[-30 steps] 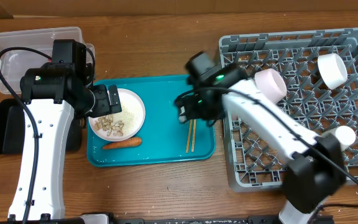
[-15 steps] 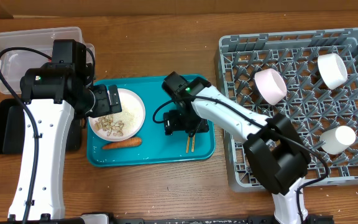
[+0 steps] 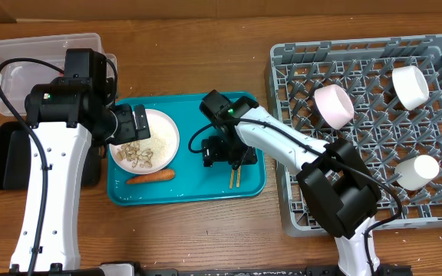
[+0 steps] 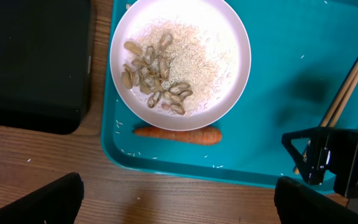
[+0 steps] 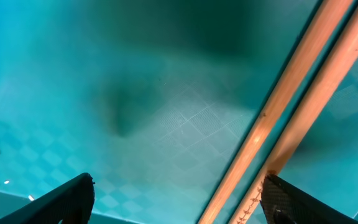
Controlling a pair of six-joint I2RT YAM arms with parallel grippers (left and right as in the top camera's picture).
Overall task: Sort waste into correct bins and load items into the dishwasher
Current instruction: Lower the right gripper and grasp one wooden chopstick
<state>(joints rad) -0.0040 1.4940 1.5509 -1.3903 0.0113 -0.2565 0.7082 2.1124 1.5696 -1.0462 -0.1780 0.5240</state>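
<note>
Wooden table carries the teal tray, where the 2 chopsticks lie side by side. Your right jaws are spread, low over them, with both sticks between the tips. The left jaws hang spread near the plate. Step in hand: chopstick pickup. Next, pinch both sticks together, then lift toward the dish rack.

L arm, R arm: white links, blk joints + cables; R gripper blk.
</note>
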